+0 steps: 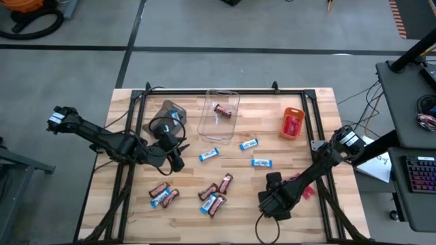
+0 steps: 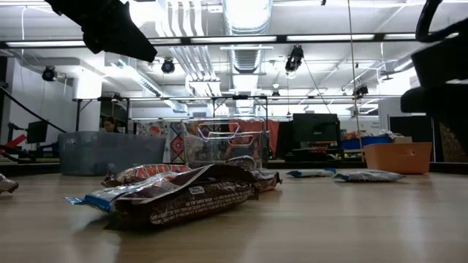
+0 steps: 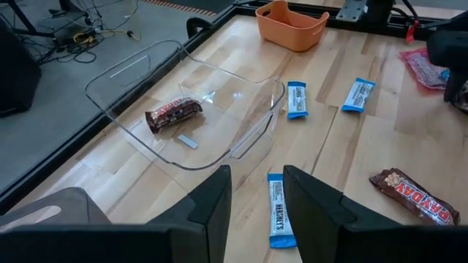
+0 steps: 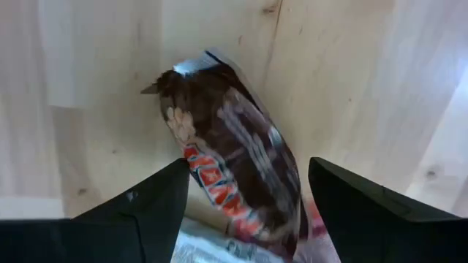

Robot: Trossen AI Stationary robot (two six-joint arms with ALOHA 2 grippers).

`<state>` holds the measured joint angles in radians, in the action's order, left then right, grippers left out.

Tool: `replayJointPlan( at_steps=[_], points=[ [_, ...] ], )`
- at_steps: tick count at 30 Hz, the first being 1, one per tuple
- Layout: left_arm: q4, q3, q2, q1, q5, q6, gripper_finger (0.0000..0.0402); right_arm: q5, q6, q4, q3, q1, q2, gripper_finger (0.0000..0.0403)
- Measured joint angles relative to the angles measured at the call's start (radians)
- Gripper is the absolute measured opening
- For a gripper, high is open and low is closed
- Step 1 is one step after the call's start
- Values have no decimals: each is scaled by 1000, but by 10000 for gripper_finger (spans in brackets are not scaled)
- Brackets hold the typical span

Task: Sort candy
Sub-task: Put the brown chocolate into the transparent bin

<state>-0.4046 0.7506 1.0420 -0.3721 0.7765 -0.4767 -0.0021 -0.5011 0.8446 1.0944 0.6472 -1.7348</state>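
I am hovering my right gripper [image 4: 245,212], fingers spread, over a dark brown bar [image 4: 230,164] lying between them, its long axis running from eleven to five o'clock. My left gripper [image 3: 256,197] is waiting open near a blue-and-white bar [image 3: 280,212].

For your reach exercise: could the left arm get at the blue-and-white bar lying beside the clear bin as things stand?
Probably yes. The left gripper has its jaws open, and the blue-and-white bar lies flat on bare table right ahead of them; the clear bin stands close beside it but not over it.
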Motion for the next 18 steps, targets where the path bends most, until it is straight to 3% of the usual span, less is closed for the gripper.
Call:
replayJointPlan(
  at_steps=[5, 18],
  points=[
    [-1, 0, 0, 0, 0, 0, 109, -7, 19, -32, -17, -7, -1, 247],
    [-1, 0, 0, 0, 0, 0, 109, 10, 60, -45, -1, -13, -1, 136]
  ],
)
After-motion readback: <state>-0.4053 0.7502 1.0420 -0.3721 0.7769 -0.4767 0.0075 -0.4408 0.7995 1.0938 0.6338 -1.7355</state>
